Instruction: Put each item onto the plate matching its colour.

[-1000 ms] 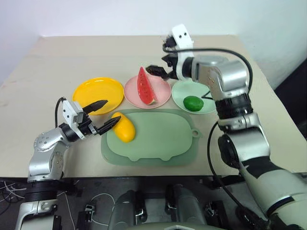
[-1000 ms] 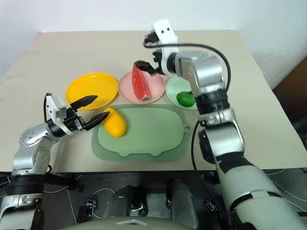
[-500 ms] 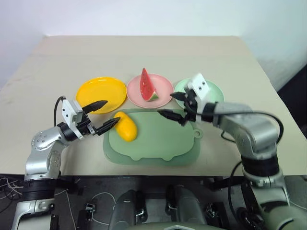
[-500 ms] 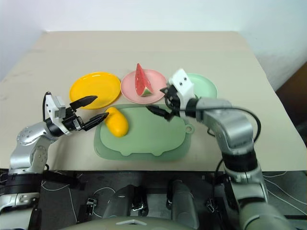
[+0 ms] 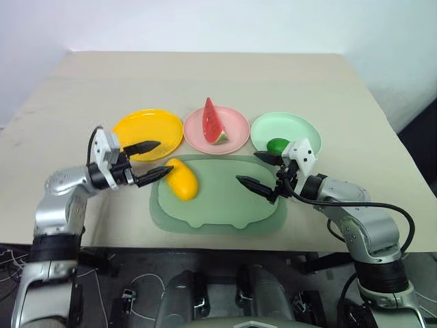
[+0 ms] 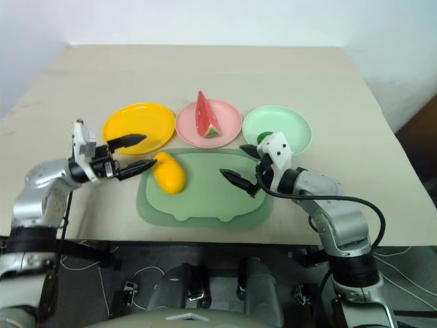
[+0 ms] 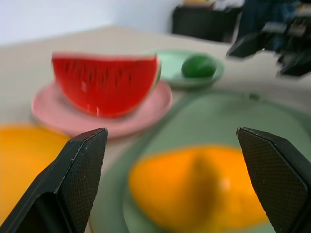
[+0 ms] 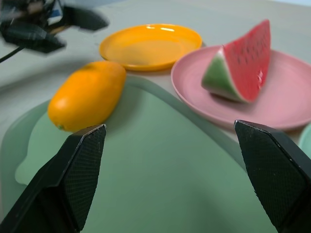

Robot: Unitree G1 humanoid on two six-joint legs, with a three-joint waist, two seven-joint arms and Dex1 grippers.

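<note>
The yellow mango (image 5: 181,179) lies on the left end of the pale green mat (image 5: 218,198). My left gripper (image 5: 164,157) hovers open just left of it, fingers pointing at it, nothing between them. A red watermelon wedge (image 5: 213,121) stands on the pink plate (image 5: 235,130). The green lime (image 5: 277,145) sits at the near edge of the mint green plate (image 5: 293,126). My right gripper (image 5: 247,168) is open and empty over the mat's right part, in front of the lime. The yellow plate (image 5: 149,128) holds nothing. The left wrist view shows the mango (image 7: 194,194) close ahead.
The three plates stand in a row behind the mat on a beige table (image 5: 205,75). The table's far half is bare. The mat's middle (image 8: 146,179) lies bare between the two grippers. A white wall rises behind the table.
My right arm has drawn back and down from beside the watermelon to over the mat's right side, still open. The left gripper has stayed in place beside the mango.
</note>
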